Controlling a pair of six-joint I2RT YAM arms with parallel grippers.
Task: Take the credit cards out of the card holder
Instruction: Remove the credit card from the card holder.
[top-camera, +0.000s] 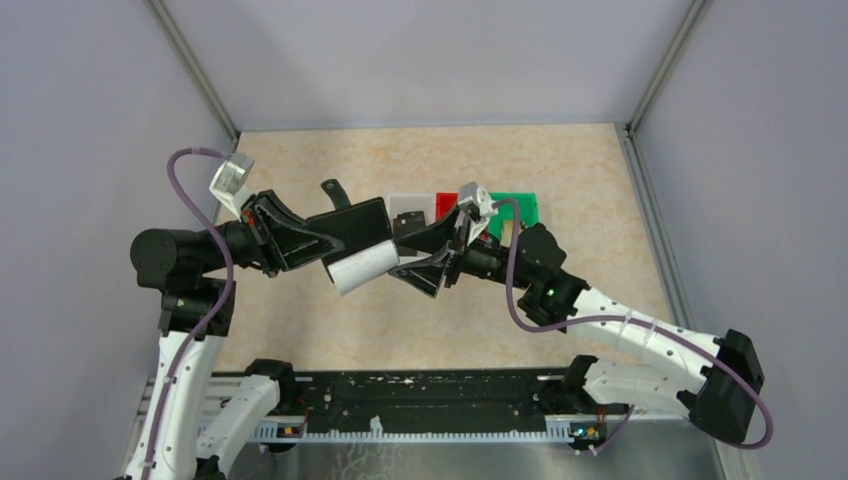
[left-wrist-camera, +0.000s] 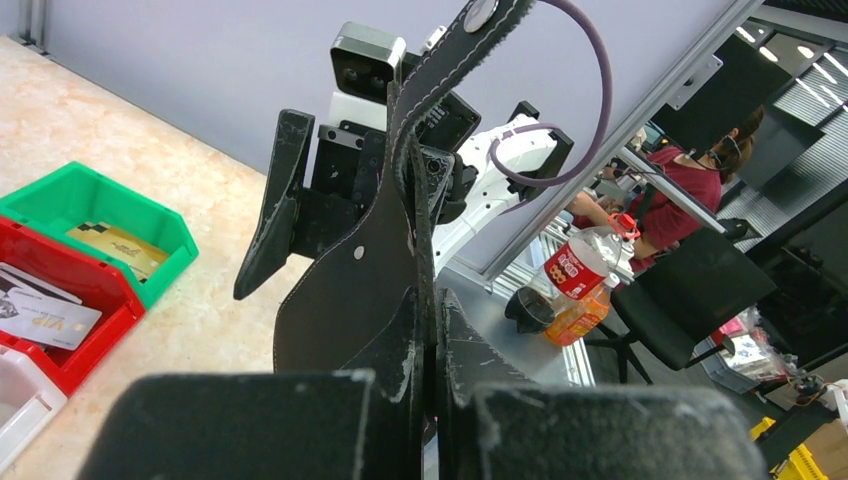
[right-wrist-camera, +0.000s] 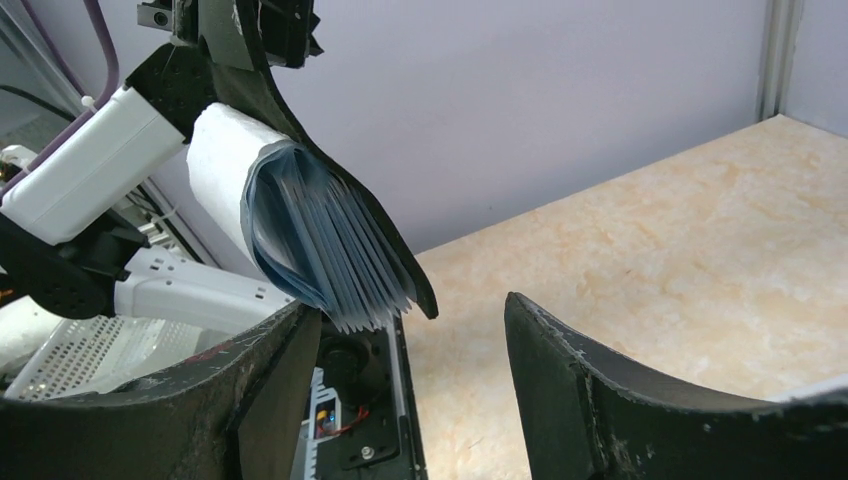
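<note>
My left gripper (top-camera: 318, 240) is shut on the black card holder (top-camera: 352, 224) and holds it above the table. In the left wrist view the holder (left-wrist-camera: 365, 290) stands up edge-on from between my closed fingers (left-wrist-camera: 437, 300), its snap strap at the top. My right gripper (top-camera: 440, 252) is open right beside the holder. In the right wrist view the fanned grey-blue slots (right-wrist-camera: 335, 245) hang just above my left finger (right-wrist-camera: 250, 390), the jaws (right-wrist-camera: 410, 370) wide apart. No card shows in the slots. A gold card (left-wrist-camera: 118, 245) and a grey-white card (left-wrist-camera: 45, 318) lie in bins.
Three small bins stand in a row behind the grippers: white (top-camera: 404, 207), red (top-camera: 447, 203) and green (top-camera: 522, 208). The left wrist view shows the green bin (left-wrist-camera: 60, 200) and the red bin (left-wrist-camera: 80, 365). Grey walls close the table's far and side edges.
</note>
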